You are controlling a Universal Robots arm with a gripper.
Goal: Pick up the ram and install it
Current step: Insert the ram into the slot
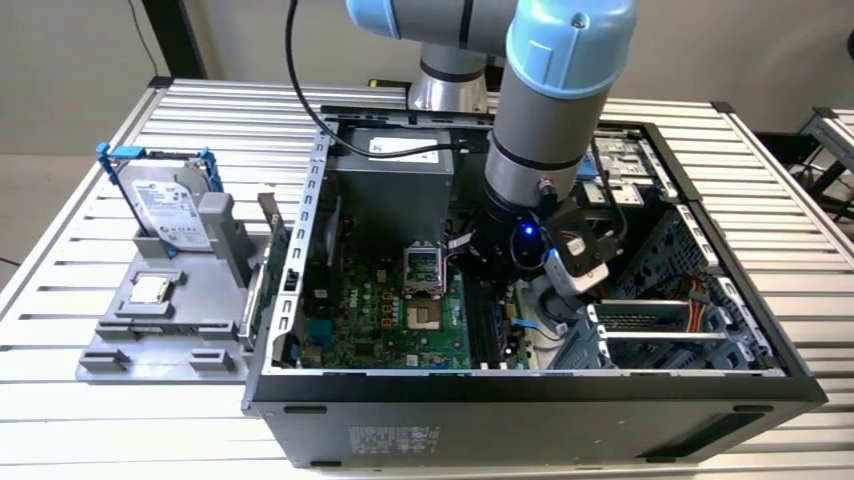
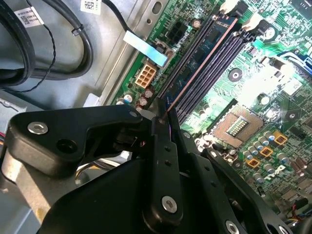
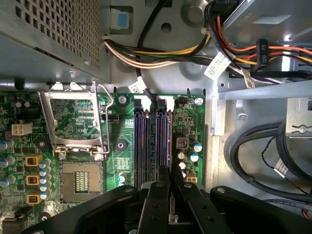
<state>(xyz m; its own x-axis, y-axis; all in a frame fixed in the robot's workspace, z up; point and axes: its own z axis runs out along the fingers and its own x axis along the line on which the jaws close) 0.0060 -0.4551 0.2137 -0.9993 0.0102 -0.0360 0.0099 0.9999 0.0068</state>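
Slatted bench (image 1: 120, 420), open case (image 1: 534, 385): your pincer (image 3: 170, 187) clamps the ram (image 2: 195, 73) edge-on, aligned with slots (image 3: 146, 141) at 12 o'clock for seating.

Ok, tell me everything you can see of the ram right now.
The ram shows in the second wrist view: a thin, long, straight strip with a pinkish-brown upper edge; dark chips show on its blue face. It stands on edge, pinched between the fingers of the claw, and runs parallel to the long black motherboard slots, right over them, inside the computer case. Whether it is already seated in a slot cannot be told.
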